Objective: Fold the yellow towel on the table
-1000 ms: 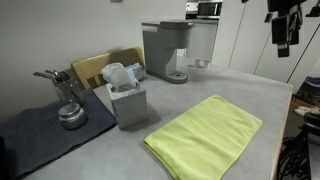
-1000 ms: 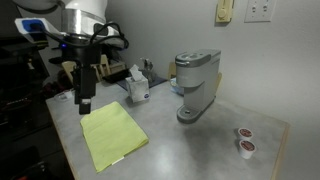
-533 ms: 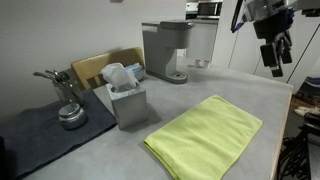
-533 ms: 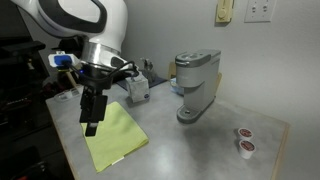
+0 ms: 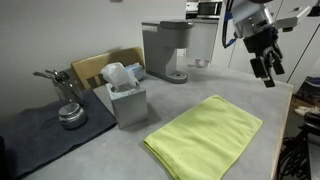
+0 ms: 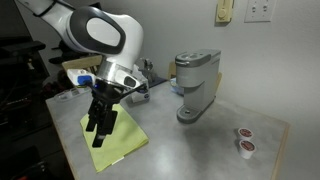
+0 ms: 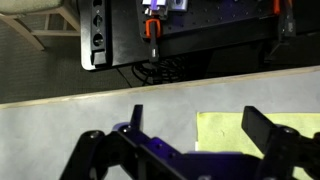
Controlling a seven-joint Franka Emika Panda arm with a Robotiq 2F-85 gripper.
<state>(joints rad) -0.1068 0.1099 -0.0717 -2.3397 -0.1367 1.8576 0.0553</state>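
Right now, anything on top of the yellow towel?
Nothing rests on the yellow towel; it lies flat on the table. The gripper hangs above it, fingers apart. In an exterior view the arm hides part of the towel.

Items on desk outside the task

Grey plastic coffee machine (image 5: 164, 50) upright at rear; grey tissue box (image 5: 127, 100) beside dark grey mat (image 5: 45, 135) bearing a jar of utensils and a small round lidded jar; two small round pods (image 6: 243, 141) close together.
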